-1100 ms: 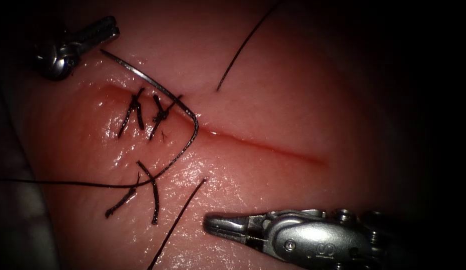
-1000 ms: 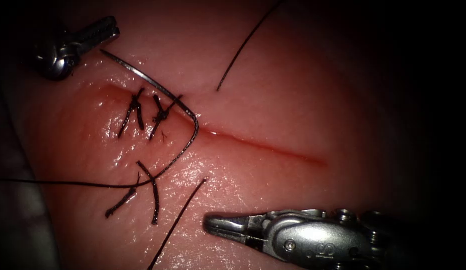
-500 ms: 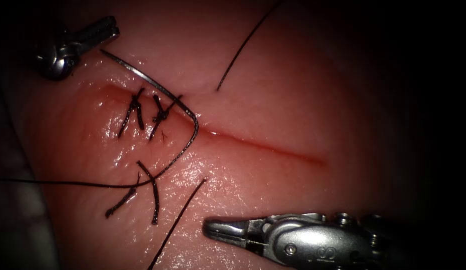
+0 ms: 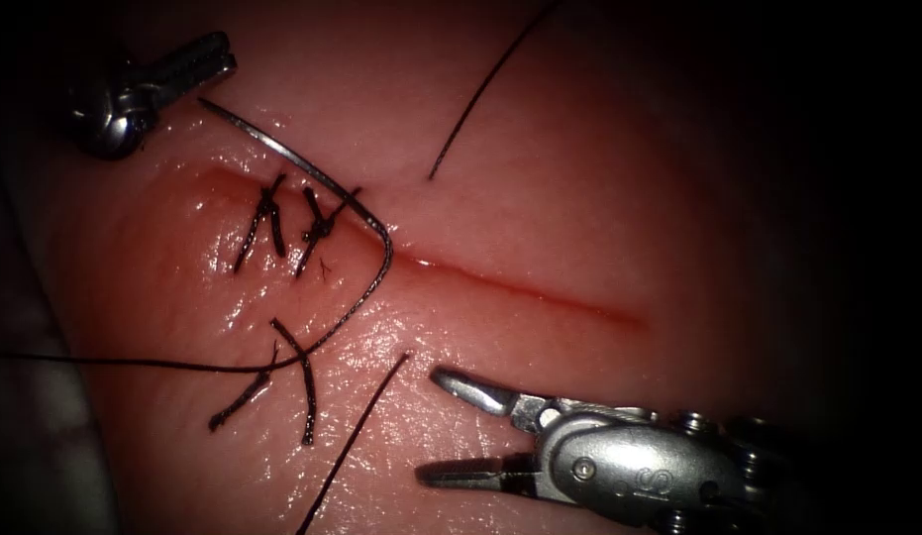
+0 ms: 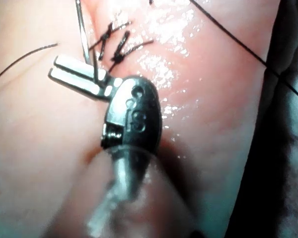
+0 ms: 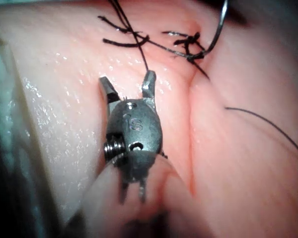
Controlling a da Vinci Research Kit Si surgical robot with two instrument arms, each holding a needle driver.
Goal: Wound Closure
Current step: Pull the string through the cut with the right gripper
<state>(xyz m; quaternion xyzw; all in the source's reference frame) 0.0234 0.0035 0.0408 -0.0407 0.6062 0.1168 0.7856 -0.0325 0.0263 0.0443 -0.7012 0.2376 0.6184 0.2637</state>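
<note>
The left claw (image 4: 218,57) seems clamped on the needle (image 4: 312,178) near its tip; the needle arcs over the cut (image 4: 520,289), apparently resting on the tissue (image 4: 579,198). The right claw (image 4: 449,428) gapes wide, holding nothing.

Curved needle (image 4: 322,188) across the cut (image 4: 520,287), tail-end thread (image 4: 134,363) leftward.

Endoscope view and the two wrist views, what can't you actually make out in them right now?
- Needle: its tip in the endoscope view, hidden at the left tool.
- Thread: cut off at the endoscope picture's left edge, so where it runs on is unseen.
- Right tool, jaws open and empty: its shaft is cut off by the endoscope picture's edge.
- Left tool's shaft, left wrist view: blurred.
</note>
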